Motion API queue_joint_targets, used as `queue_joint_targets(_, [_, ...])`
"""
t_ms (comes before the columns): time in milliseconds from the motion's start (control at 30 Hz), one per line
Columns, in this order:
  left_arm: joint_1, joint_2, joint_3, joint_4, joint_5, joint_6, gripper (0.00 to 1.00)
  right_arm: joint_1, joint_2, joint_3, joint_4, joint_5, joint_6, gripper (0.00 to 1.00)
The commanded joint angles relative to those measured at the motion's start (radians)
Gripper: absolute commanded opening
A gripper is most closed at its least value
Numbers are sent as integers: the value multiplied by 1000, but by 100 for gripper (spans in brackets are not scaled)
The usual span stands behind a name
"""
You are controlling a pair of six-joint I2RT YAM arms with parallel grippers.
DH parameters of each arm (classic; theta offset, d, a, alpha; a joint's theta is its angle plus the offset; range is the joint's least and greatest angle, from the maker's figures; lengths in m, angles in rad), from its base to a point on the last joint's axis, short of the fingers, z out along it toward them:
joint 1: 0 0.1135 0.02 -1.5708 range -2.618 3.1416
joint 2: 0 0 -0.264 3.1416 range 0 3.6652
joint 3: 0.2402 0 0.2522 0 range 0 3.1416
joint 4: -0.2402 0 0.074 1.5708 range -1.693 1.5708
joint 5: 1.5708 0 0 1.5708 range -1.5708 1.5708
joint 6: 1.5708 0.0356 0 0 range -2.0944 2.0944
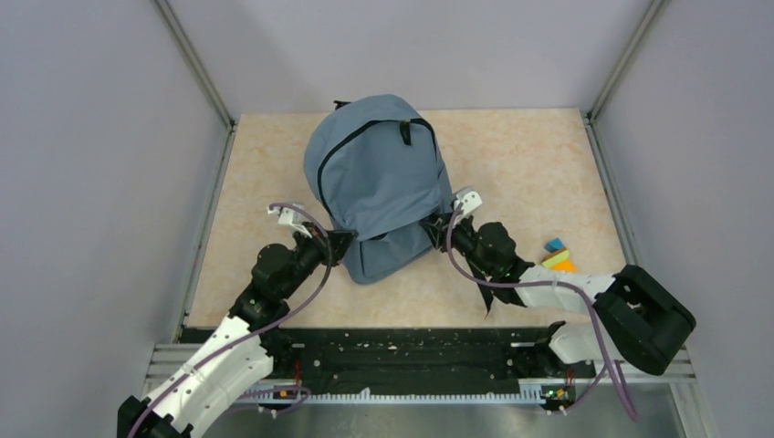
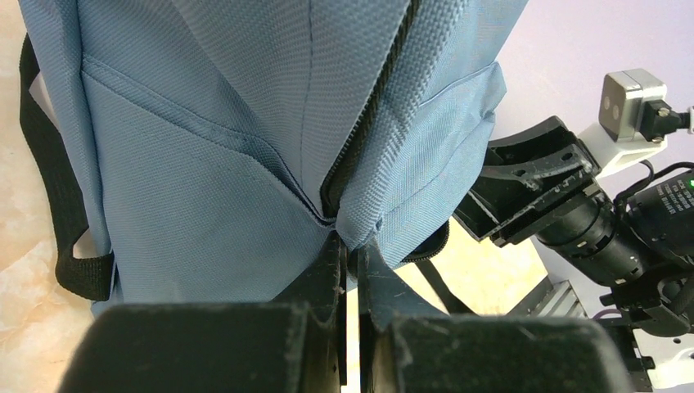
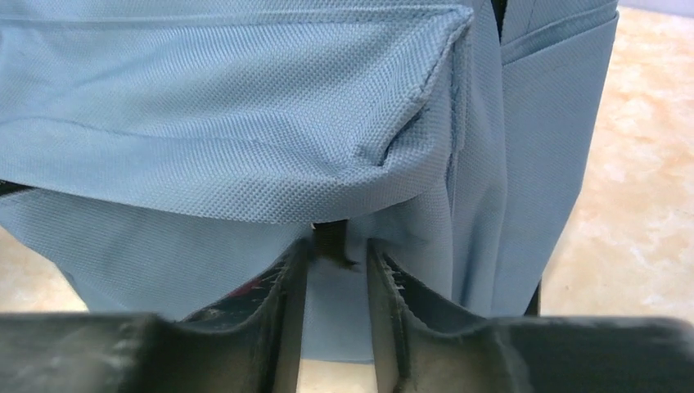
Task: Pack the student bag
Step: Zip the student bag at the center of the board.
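The student bag (image 1: 379, 178), grey-blue with a black arched zipper, lies in the middle of the table with its front pocket toward me. My left gripper (image 1: 342, 245) is at its lower left corner. In the left wrist view (image 2: 352, 246) the jaws are pinched on a fold of bag fabric (image 2: 245, 164) just below the black zipper's end. My right gripper (image 1: 440, 224) is at the bag's right side. In the right wrist view (image 3: 335, 246) its jaws stand a narrow gap apart, closing on a short black tab (image 3: 330, 240).
Small coloured blocks (image 1: 559, 255) in blue, green and orange lie on the table just behind the right arm's white forearm. A black strap (image 2: 57, 205) hangs down the bag's side. The right arm (image 2: 573, 213) shows close beside the bag. Grey walls enclose the table.
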Motion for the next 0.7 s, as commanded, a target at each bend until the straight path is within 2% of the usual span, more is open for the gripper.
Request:
queue_joint_targets(0, [-6,4,52,56,43,18,0,-3,35,55,106,32,-26,17])
queue_joint_targets(67, [-6,2,52,57,41,18,0,-2,33,67,82,21,-38,0])
queue_joint_targets(400, [-6,16,49,74,58,15,0,119,3,127,-114,-230,-74,0])
queue_joint_targets(533, [-6,23,48,86,67,15,0,155,45,187,-146,-362,-38,0])
queue_joint_targets(667, [-6,31,46,100,75,10,0,211,107,275,-186,-403,-56,0])
